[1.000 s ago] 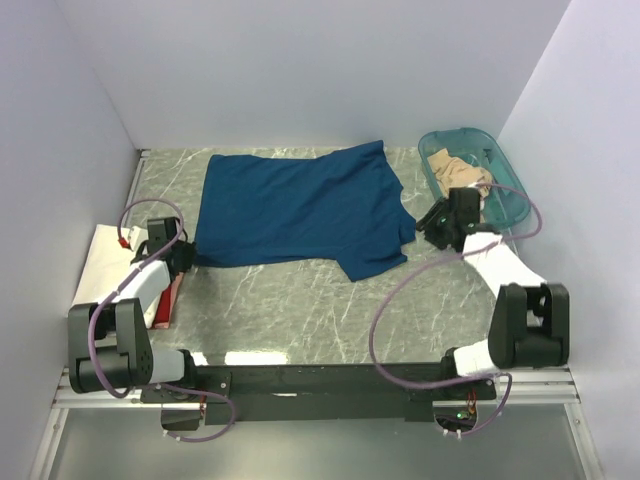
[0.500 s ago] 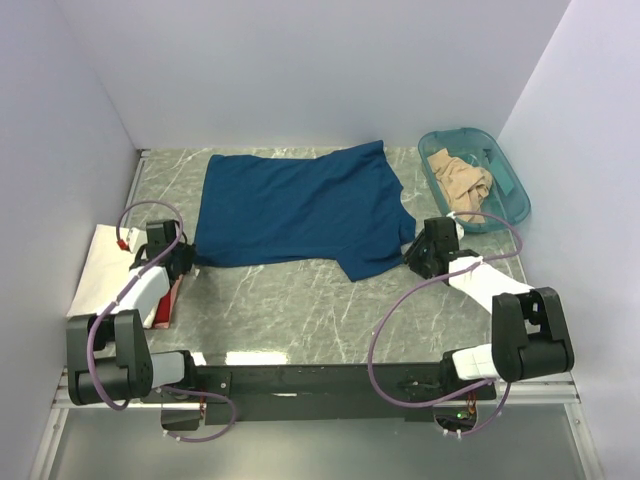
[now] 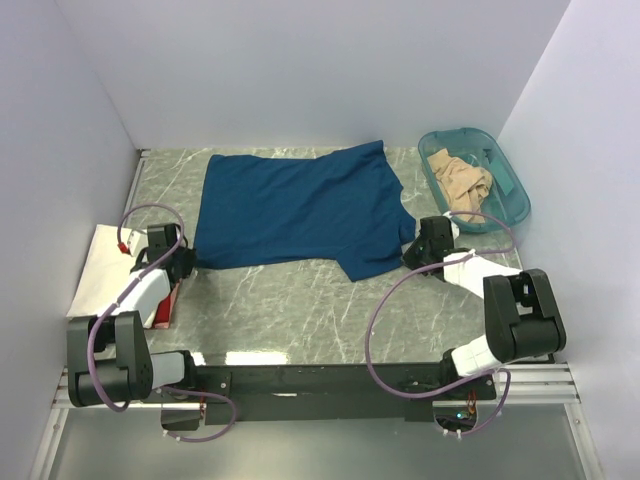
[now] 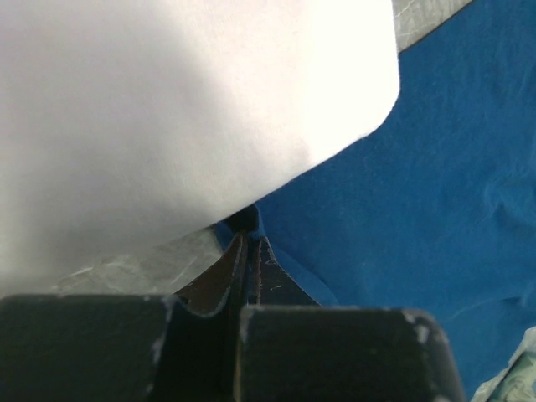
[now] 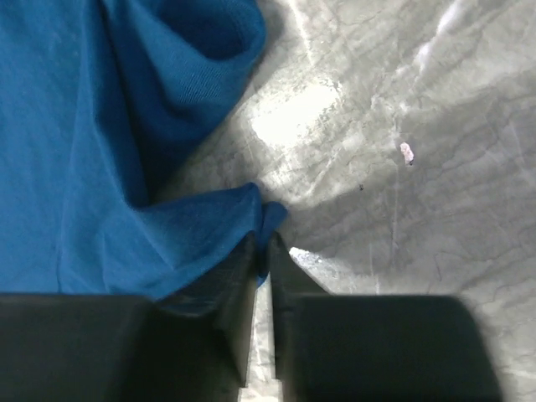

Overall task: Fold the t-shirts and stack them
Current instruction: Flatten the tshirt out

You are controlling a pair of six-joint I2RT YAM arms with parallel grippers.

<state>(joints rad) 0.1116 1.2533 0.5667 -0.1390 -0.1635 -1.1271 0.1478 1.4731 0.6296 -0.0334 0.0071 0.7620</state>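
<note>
L gripper [image 4: 246,241] & R gripper [image 5: 263,244] both pinched shut on blue shirt [image 3: 290,210] edge w/ thin bites, so I risk slip-out on lift.

robot lab cell — blank white walls [image 3: 300,70], marbled tabletop [image 3: 300,305]

A spread t-shirt [image 3: 295,210] lies across the back middle of the bench [image 3: 300,300]. A second t-shirt [image 3: 100,270] lies at the bench's left edge, beside the left arm. At the back right stands a tub [image 3: 512,205] with a third t-shirt [image 3: 458,180] in it. The left gripper [image 4: 247,239] pinches the spread t-shirt's near-left corner, and the right gripper [image 5: 264,243] its near-right edge.
</note>
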